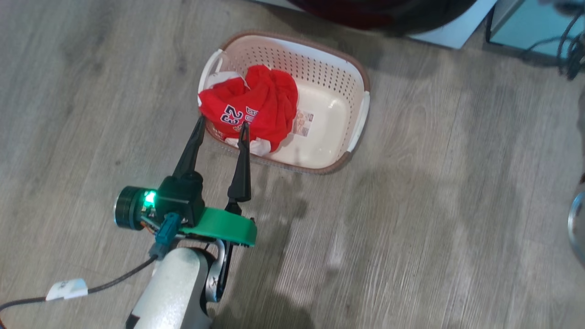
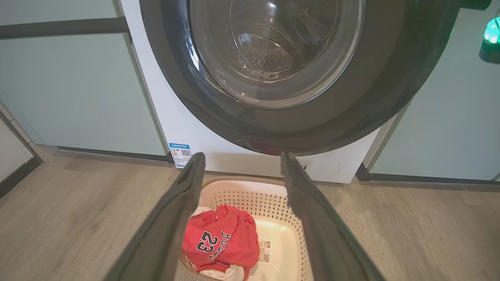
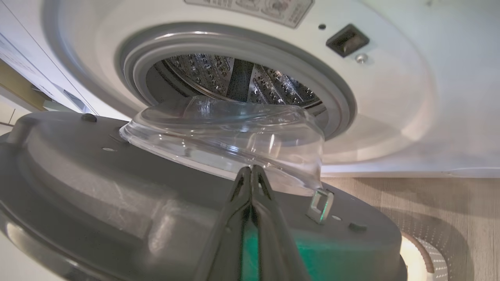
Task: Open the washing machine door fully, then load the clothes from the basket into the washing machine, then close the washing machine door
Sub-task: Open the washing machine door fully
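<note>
The cream basket [image 1: 320, 68] stands on the floor with the red "23" clothes [image 1: 256, 105] bundled in its left half. My left gripper [image 1: 222, 122] is open, its fingertips at the basket's near rim on either side of the jersey's edge, holding nothing. Past its fingers [image 2: 187, 183], the left wrist view has the clothes [image 2: 220, 238], the basket [image 2: 254, 195] and the washing machine door [image 2: 273, 128] swung out from the white washing machine [image 2: 172, 117]. My right gripper [image 3: 252, 169] is shut and empty, its tips at the door's inner grey face [image 3: 97, 187], beside the glass bowl [image 3: 222, 132]. The drum [image 3: 234, 78] is open.
Pale teal cabinets [image 2: 78, 86] flank the machine on both sides. Dark cables [image 1: 571, 45] hang at the head view's far right. The door's black rim [image 1: 379, 13] overhangs the floor just beyond the basket. Bare wood floor [image 1: 411, 205] stretches to the basket's right.
</note>
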